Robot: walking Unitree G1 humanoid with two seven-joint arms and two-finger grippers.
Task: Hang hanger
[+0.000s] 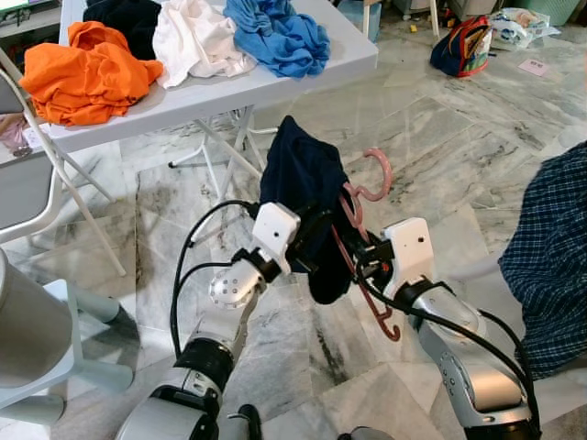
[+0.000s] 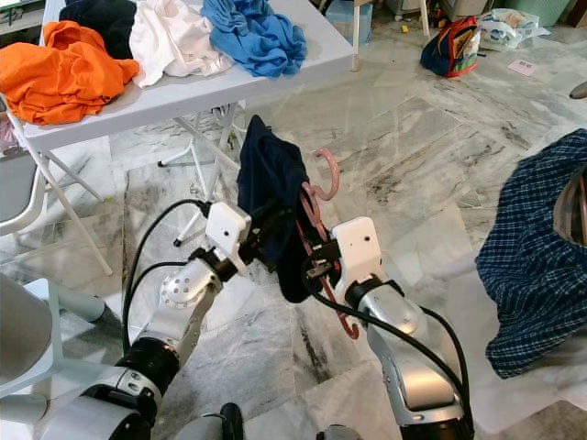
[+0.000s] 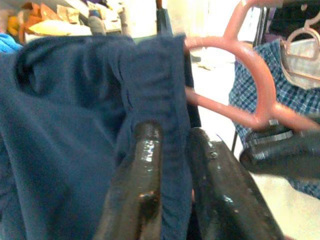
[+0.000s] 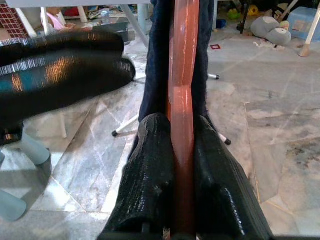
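A pink plastic hanger (image 1: 365, 240) carries a navy garment (image 1: 303, 183), both held up in front of me over the marble floor. My right gripper (image 4: 182, 150) is shut on the hanger's bar, with the hook (image 1: 378, 172) curling up above it. My left gripper (image 3: 172, 165) is shut on a fold of the navy garment (image 3: 75, 130), just left of the hanger (image 3: 250, 85). The garment drapes over the hanger and hangs down between my two wrists.
A white folding table (image 1: 303, 78) behind holds orange (image 1: 87, 73), white (image 1: 197, 41) and blue (image 1: 280, 37) clothes. A plaid shirt (image 1: 550, 247) hangs at the right on another hanger. A grey chair (image 1: 37, 197) stands left. A bag (image 1: 463, 46) sits on the floor far back.
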